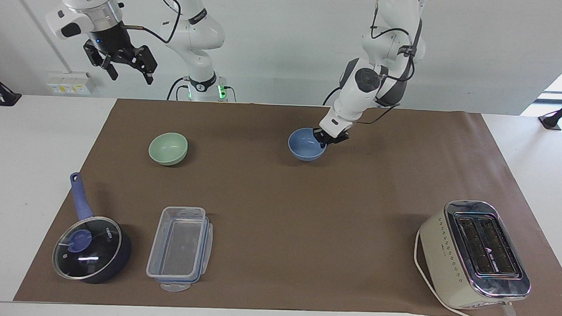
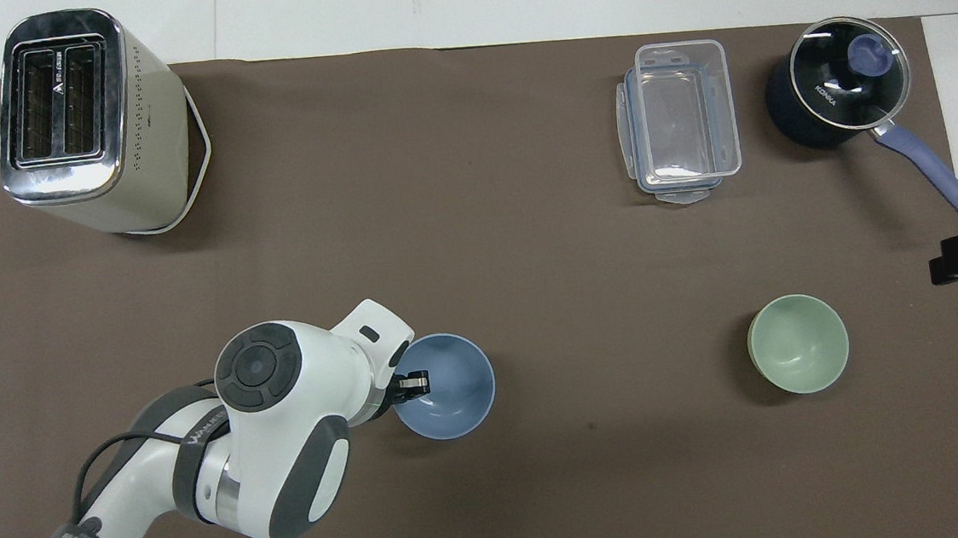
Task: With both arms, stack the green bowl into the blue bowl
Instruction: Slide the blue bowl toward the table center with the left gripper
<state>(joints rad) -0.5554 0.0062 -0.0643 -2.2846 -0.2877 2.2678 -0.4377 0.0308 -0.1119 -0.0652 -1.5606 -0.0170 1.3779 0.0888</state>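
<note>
A brown mat covers the white table. The left gripper is clamped on the rim of the blue bowl, at the edge toward the left arm's end, holding it just above the mat's middle. The green bowl sits well apart, toward the right arm's end. The right gripper waits high over the table's edge, fingers spread apart.
</note>
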